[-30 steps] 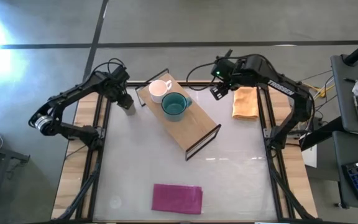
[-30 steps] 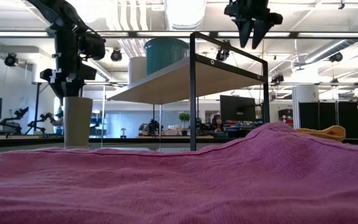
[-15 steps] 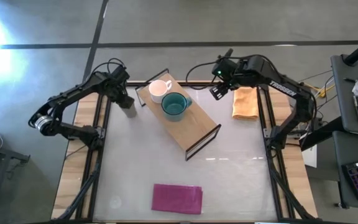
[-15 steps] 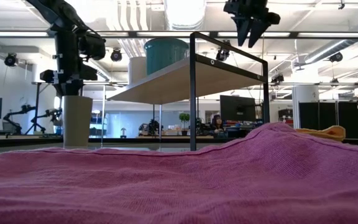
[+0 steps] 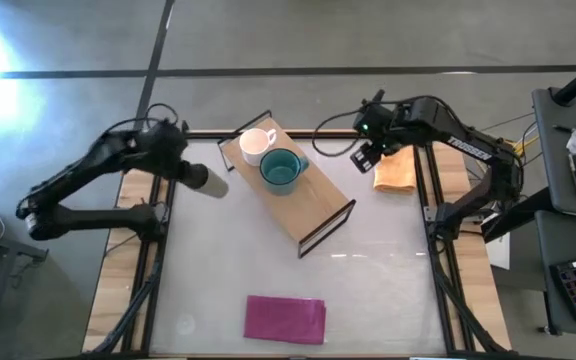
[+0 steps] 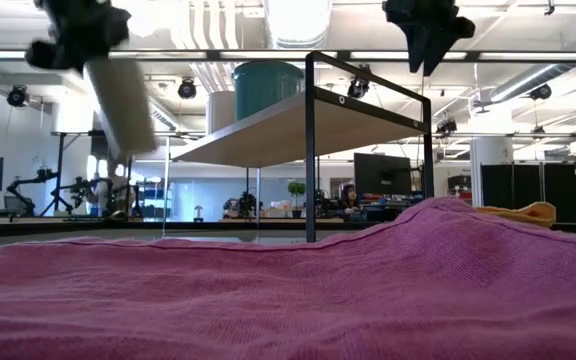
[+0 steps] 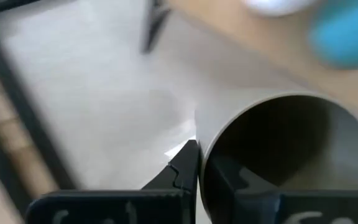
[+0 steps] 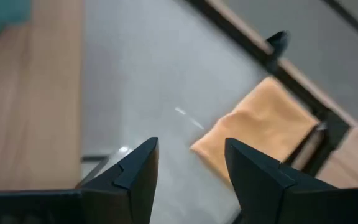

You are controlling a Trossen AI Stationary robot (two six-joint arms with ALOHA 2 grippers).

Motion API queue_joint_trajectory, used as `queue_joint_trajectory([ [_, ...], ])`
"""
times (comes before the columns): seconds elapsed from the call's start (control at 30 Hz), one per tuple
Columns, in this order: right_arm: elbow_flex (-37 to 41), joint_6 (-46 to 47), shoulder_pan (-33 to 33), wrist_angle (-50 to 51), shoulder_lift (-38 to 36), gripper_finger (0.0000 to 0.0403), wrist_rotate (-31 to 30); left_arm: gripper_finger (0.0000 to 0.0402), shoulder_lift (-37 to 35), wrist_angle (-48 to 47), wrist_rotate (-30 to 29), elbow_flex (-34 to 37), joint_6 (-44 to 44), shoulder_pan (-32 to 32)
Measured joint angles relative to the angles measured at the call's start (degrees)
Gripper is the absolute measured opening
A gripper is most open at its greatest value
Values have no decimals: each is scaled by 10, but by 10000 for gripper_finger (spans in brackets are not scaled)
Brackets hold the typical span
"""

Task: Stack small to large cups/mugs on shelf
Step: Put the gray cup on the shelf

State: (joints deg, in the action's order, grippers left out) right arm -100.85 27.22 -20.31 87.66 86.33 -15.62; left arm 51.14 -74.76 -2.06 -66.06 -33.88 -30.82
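The olive-brown handleless cup [image 5: 211, 183] hangs tilted in the air off the shelf's left end, high above the table in the low view [image 6: 118, 105]. My left gripper [image 7: 201, 167] is shut on it. The white mug [image 5: 256, 145] and the teal-green mug [image 5: 280, 170] stand side by side on the light-wood shelf [image 5: 313, 205], toward its far end. My right gripper [image 5: 372, 156] hovers open beyond the shelf's far right side, above the table beside an orange cloth [image 8: 260, 134], with nothing between its fingers. My left gripper pinches the cup's wall at the rim [image 7: 205, 149], one finger [image 7: 186, 163] outside and the other finger [image 7: 241, 182] inside the mouth. The cup is lifted clear of the table and tilted, its base slanting down toward the shelf [image 6: 128, 140].
A magenta cloth [image 5: 285, 318] lies near the table's front edge and fills the foreground of the low view [image 6: 288, 290]. The shelf's black wire frame [image 6: 310, 150] rises at its near end. The orange cloth [image 5: 395, 167] lies at the far right.
My left gripper has shut on the olive-brown cup's rim and lifted it off the table, where it stood upright; the cup now hangs tilted, well above the table. My right gripper has drifted a little toward the table's right edge.
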Motion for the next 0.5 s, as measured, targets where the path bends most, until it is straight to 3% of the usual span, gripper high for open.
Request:
queue_joint_trajectory([
  [0.1,42,8,0,-1,-18,171,13,0,-5,0,-8,-36,-75,91],
  [0.23,95,24,-1,-1,-41,161,15,0,45,0,-26,-85,-132,216],
  [0.37,145,31,4,-33,-65,147,60,0,141,13,-50,-179,-131,313],
  [0.5,185,38,16,-124,-102,129,115,0,255,6,-71,-304,-69,342],
])
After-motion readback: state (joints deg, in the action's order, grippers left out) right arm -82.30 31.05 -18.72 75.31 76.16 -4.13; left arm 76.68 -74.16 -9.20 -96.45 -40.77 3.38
